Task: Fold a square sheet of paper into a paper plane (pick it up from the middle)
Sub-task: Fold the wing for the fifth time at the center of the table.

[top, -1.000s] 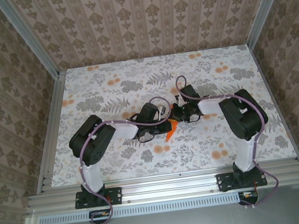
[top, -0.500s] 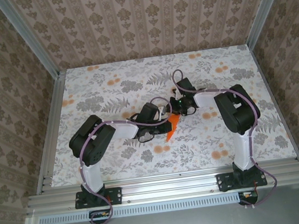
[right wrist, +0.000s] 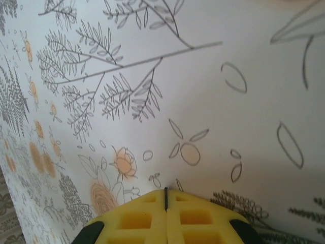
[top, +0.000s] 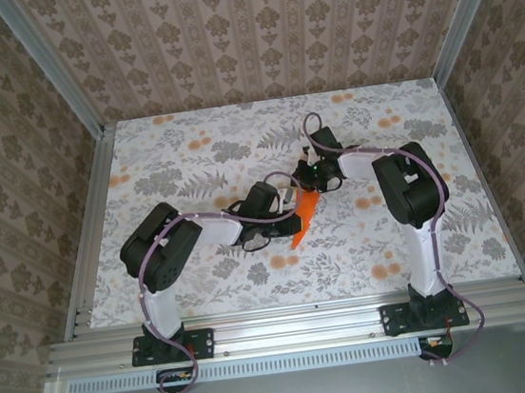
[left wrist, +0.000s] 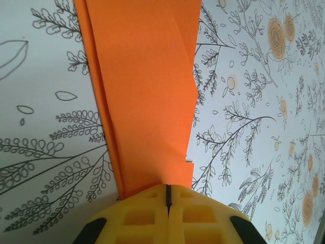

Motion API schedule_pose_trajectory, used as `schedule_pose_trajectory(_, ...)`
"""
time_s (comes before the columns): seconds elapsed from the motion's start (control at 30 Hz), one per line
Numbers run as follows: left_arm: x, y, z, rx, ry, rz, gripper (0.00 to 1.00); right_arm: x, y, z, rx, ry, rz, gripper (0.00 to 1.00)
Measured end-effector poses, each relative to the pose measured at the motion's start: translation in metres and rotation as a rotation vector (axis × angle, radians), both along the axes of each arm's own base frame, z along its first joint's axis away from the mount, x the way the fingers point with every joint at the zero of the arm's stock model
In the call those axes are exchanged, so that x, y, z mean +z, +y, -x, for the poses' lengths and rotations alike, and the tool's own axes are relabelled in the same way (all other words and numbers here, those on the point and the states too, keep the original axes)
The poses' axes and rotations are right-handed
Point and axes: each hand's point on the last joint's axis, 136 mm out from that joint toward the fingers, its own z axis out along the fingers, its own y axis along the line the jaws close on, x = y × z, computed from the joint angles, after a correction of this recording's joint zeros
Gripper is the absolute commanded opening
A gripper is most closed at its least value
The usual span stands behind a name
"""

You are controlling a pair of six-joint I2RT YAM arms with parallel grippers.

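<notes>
- The left pincer (left wrist: 167, 195) is clenched on one end of the orange paper plane (left wrist: 147, 91), a narrow, layered dart at mid-worktop (top: 181, 158).
- The right pincer (right wrist: 165, 198) is clenched on nothing, near the dart's other end.
- It looks like a creasing step; the right pincer has likely just pressed along the folds.

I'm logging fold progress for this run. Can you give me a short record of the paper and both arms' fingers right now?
paper: orange paper, folded narrow with layered edges, lying on the floral table
left gripper: fingers shut, tips over one end of the paper
right gripper: fingers shut, holding nothing, above the table print
</notes>
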Motion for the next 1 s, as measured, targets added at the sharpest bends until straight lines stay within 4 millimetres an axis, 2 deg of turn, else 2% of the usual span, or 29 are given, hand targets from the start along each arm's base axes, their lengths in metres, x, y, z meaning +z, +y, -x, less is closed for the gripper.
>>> schedule_pose_trajectory(0.2,0.000,0.000,0.003,-0.009,0.004,-0.008,0.00,0.003,-0.007,-0.022,-0.034,-0.034,0.028,0.07)
schedule_pose_trajectory(0.37,0.001,0.001,0.010,-0.024,0.014,-0.029,0.02,0.014,-0.036,-0.049,-0.098,-0.104,0.094,0.14)
schedule_pose_trajectory(0.47,0.003,0.001,0.011,-0.029,0.022,-0.051,0.09,0.028,-0.050,-0.050,-0.112,-0.122,0.122,0.21)
schedule_pose_trajectory(0.53,0.004,0.001,0.011,-0.031,0.027,-0.076,0.17,0.045,-0.056,-0.046,-0.114,-0.152,0.132,0.30)
schedule_pose_trajectory(0.63,0.010,-0.001,0.007,-0.035,0.017,-0.107,0.33,0.078,-0.065,-0.027,-0.123,-0.203,0.141,0.44)
schedule_pose_trajectory(0.77,0.030,-0.007,-0.007,-0.017,-0.063,-0.160,0.46,0.109,-0.086,0.001,-0.172,-0.250,0.150,0.61)
schedule_pose_trajectory(0.87,0.046,-0.007,-0.010,-0.011,-0.142,-0.217,0.53,0.111,-0.112,0.021,-0.230,-0.249,0.177,0.69)
schedule_pose_trajectory(1.0,0.051,-0.005,-0.002,-0.036,-0.226,-0.327,0.57,0.093,-0.142,0.048,-0.300,-0.202,0.222,0.77)
